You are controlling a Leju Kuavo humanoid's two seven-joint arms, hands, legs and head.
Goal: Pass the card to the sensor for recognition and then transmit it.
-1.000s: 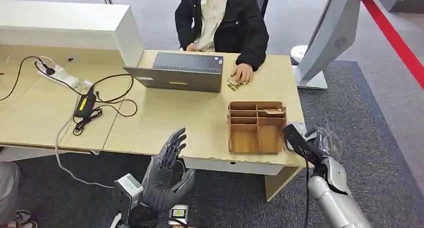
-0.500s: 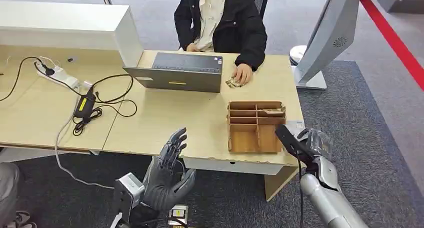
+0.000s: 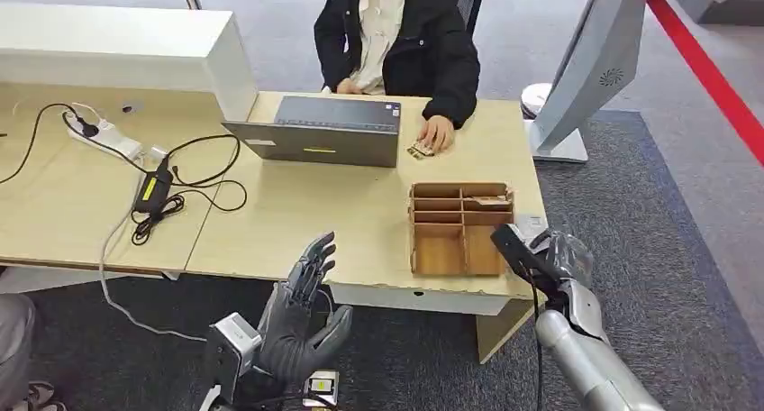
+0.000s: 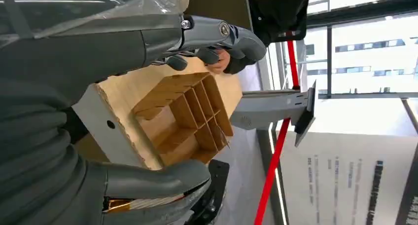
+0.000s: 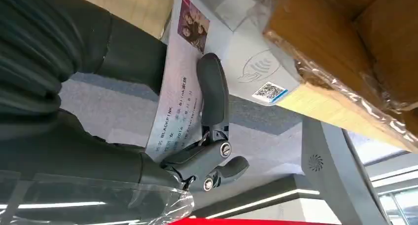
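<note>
The card, pale with printed text and a small photo at one end, is pinched in the right hand, with a dark finger pressed across its face and the thumb behind it; in the right wrist view it is held just beside the white sensor, which bears a contactless symbol and a small QR label, though contact between the two cannot be made out. In the head view the right hand is seen at the lower right of the frame, at the desk's right front corner, just beside the wooden divided box. The left hand is raised at the lower centre of the frame, in front of the desk, its fingers spread apart and nothing held. At the top centre a person in a dark jacket is seated behind a grey laptop, with a hand resting on the desk over a small object. At the left of the frame a power strip and black cables are laid on the desk
</note>
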